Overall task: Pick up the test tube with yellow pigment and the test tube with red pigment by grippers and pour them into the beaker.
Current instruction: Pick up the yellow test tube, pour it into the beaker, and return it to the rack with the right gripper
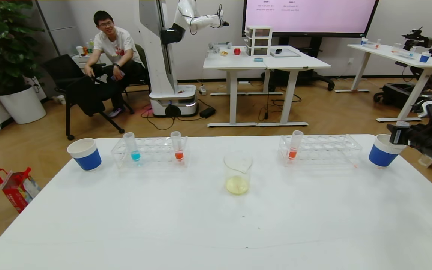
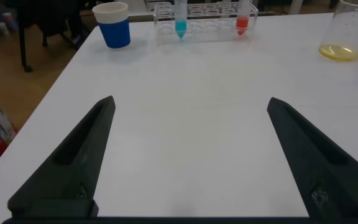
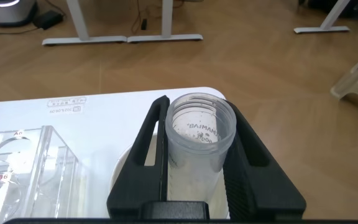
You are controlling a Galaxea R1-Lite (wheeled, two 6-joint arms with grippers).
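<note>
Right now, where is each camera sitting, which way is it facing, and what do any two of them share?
Head view: on the robot's head, looking forward and down over the white table; the right pincer shows above the right-hand paper cup.
Left wrist view: low over the table, looking toward the far edge; the open left pincer frames it.
Right wrist view: looks past the right pincer, shut on an empty tube.
Shared: head and left wrist both show the beaker with yellow liquid.
</note>
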